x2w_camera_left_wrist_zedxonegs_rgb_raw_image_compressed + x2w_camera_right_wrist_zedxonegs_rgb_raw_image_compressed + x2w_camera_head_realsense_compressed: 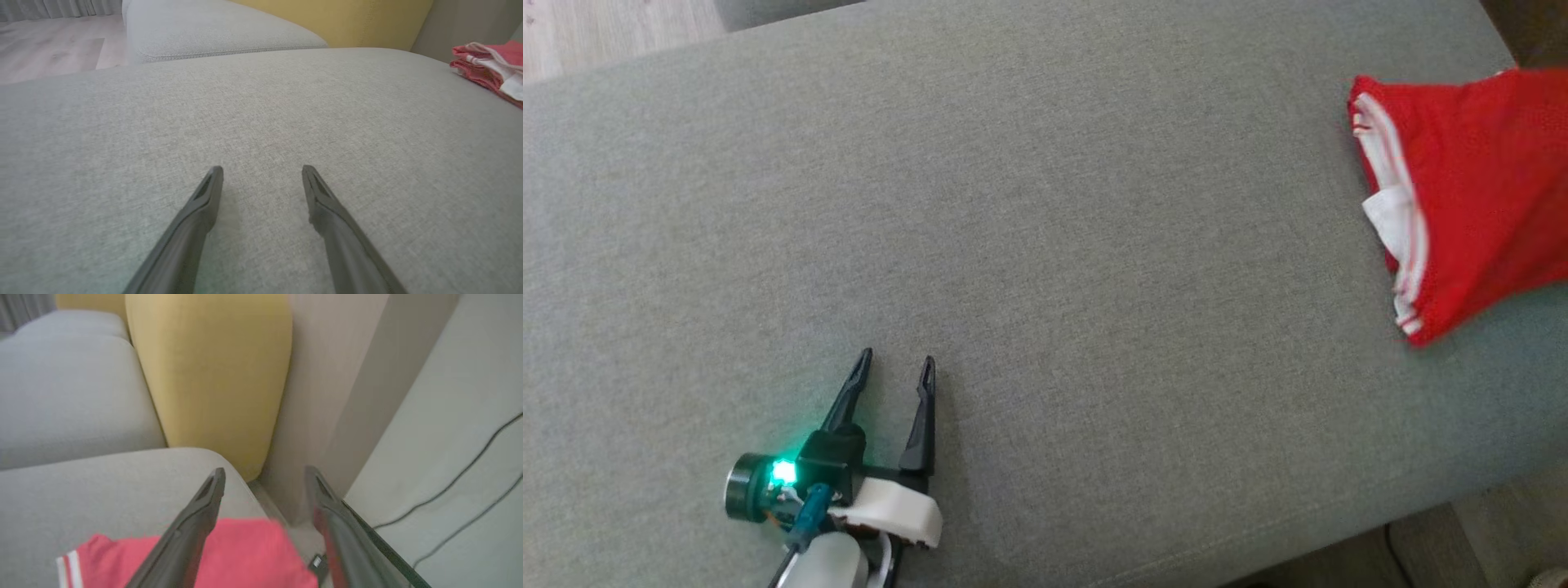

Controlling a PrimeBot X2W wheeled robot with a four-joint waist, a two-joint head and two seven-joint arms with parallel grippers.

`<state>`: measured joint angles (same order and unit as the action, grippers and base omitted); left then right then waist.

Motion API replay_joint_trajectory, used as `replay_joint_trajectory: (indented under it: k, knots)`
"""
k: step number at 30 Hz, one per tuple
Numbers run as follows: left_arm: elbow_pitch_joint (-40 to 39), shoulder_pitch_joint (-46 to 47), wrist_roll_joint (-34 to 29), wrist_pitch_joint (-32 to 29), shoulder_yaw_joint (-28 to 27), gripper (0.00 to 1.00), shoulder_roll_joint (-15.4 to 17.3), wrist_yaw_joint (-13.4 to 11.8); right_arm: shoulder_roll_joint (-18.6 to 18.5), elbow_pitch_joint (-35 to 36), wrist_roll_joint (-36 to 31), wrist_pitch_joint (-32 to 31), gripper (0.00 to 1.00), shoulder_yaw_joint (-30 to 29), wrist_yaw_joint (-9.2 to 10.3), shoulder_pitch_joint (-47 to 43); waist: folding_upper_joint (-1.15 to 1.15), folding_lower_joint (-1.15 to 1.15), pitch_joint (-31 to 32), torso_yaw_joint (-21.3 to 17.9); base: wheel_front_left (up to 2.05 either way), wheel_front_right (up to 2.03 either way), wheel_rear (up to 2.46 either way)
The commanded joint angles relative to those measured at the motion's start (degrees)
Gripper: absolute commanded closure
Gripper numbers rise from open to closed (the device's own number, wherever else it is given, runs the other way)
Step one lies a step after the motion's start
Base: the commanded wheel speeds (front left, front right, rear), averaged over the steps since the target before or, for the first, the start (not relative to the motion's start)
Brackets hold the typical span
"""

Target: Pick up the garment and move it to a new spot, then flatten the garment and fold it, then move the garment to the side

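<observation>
Garment, red with white trim, lies folded just under the right gripper, at the right end of the grey cushion and close to its corner. Judging by that, the step in hand is the last one, setting it to the side, and it looks all but done. To finish well, the right gripper should rise straight up and clear with its jaws wide, so that no finger hooks a fold and drags the stack open or over the nearby edge; a sideways pull would be the risk.

The right gripper's jaws stand wide apart with nothing pinched between them (the cloth is blurred there, so I cannot tell whether a fingertip brushes it). The left gripper hovers low over bare cushion, well apart from the garment. Its jaws are also spread wide and hold nothing; whether the tips touch the upholstery is not clear. It only needs to keep out of the way.

Further out, a yellow cushion stands behind the corner, and cables trail across the floor beyond the edge.
</observation>
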<state>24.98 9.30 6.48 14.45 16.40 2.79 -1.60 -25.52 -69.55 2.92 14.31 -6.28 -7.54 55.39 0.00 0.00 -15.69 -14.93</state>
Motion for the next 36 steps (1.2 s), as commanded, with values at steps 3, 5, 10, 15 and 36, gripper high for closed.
replay_joint_trajectory:
  k: [3,5,10,15,36]
  knots:
    - [-1.9,1.2,-0.4,0.5,-2.9,0.0,0.1,-0.6,4.0,7.5,-2.5,0.7,0.0,-1.4,0.05,-2.3,0.0,0.0,0.5,-0.3,0.0,0.0,0.0]
    - [-2.2,1.0,-0.4,0.5,-3.8,0.0,0.1,-0.8,7.7,12.1,-3.2,0.7,0.0,-2.1,0.05,-4.5,0.0,0.0,0.7,-0.3,0.0,0.0,0.0]
    - [-3.0,0.5,-0.5,0.5,-5.5,0.0,0.1,-1.1,16.6,22.5,-2.4,0.7,0.0,1.5,0.05,-12.0,0.0,0.0,1.3,0.0,0.0,0.0,0.0]
    - [-3.8,0.1,-0.1,0.5,-6.7,0.0,0.1,-1.7,20.8,31.2,1.3,0.7,0.0,7.2,0.05,-21.4,0.0,0.0,2.0,1.9,0.0,0.0,0.0]
    - [-5.6,-5.5,3.1,0.5,-10.8,0.0,0.1,-3.3,22.6,39.7,7.4,0.7,0.0,11.6,0.05,-39.3,0.0,0.0,8.1,12.8,0.0,0.0,0.0]
